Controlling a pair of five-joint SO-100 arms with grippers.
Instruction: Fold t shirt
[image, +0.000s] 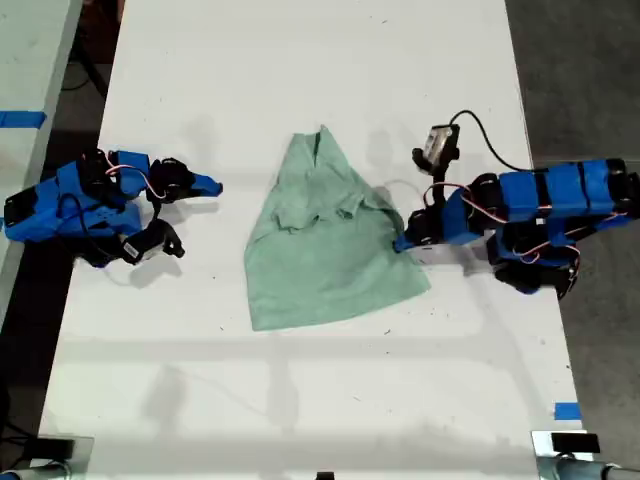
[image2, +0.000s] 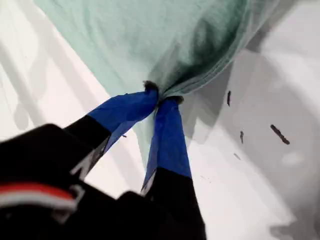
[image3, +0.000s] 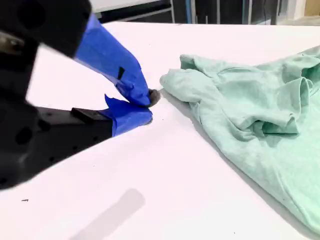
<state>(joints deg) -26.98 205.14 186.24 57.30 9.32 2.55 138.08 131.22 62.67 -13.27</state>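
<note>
So the shirt (image: 325, 240) is mid-worktop (image: 300, 60), already bunched and partly doubled over, one sleeve flopped across the chest, so I'd say the fold is started but messy. My first claw (image2: 161, 97) is clamped on the shirt's edge at the exterior view's right, cloth puckered right at the tips. My second claw (image3: 145, 107) sits on the bare worktop just beside the shirt, tips together on nothing. Still left as I see it: flatten, fold the other side, square it up.
</note>
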